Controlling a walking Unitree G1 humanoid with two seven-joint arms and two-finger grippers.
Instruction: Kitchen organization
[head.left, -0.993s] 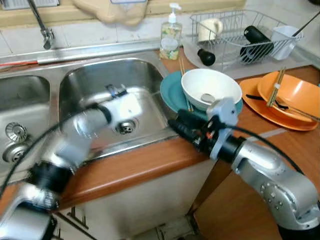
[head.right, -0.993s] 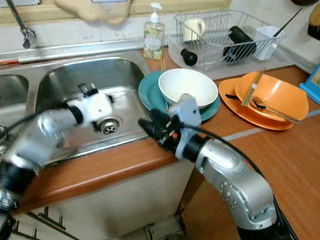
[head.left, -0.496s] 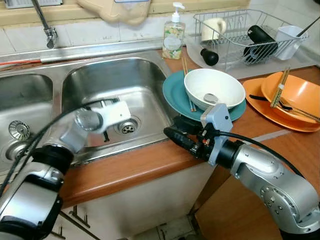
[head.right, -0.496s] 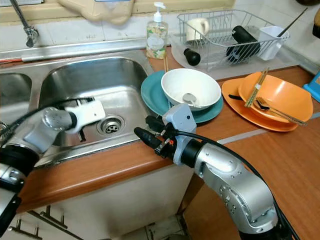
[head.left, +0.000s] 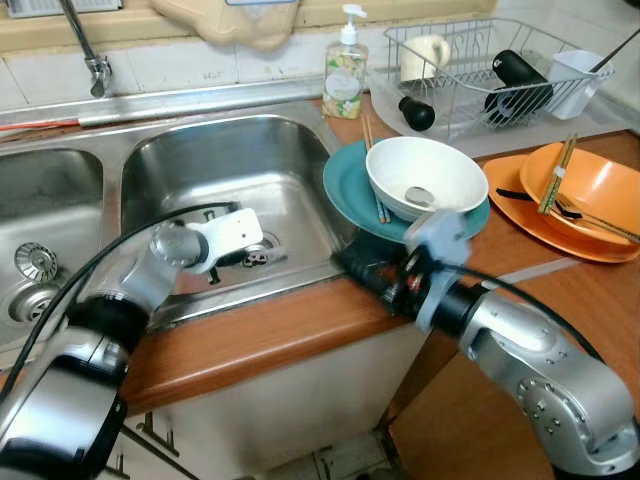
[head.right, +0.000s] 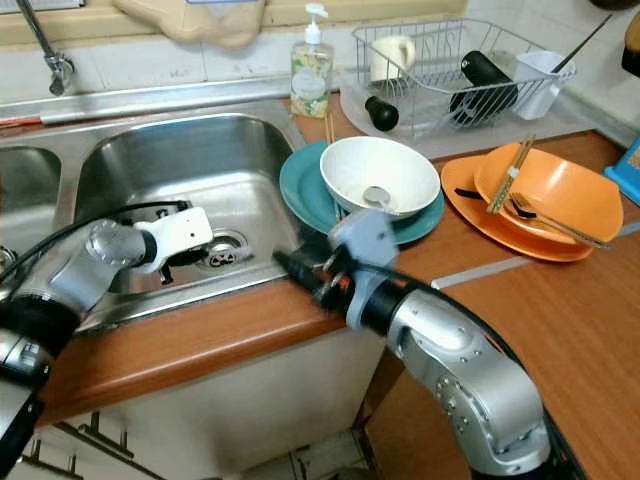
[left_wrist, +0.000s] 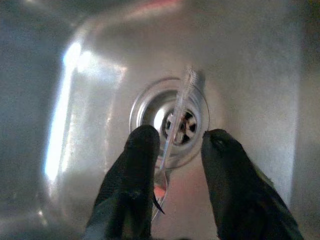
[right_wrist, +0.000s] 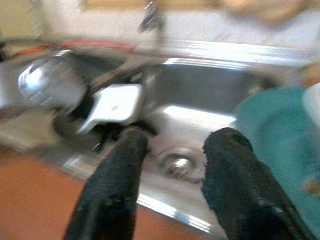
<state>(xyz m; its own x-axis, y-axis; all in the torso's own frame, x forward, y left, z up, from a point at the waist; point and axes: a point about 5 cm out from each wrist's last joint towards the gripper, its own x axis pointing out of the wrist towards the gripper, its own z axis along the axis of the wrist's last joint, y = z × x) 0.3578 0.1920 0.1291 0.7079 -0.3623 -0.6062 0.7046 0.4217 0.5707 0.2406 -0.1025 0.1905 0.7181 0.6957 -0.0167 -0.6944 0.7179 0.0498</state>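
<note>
Spoon (left_wrist: 175, 127): lies across your sink's (head.left: 200, 160) drain, between your left gripper's (left_wrist: 177, 145) parted fingers, untouched. Right gripper (right_wrist: 172, 145): fingers apart, at the sink's near edge beside teal plate (head.left: 345, 190).

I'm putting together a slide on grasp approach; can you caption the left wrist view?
Left gripper, fingers open, poised over a spoon lying across the sink drain.

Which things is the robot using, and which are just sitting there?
Using: left gripper, metal utensil lying over the drain, sink.
Just sitting: soap bottle, dish rack, white bowl, teal plate, orange bowl.
</note>
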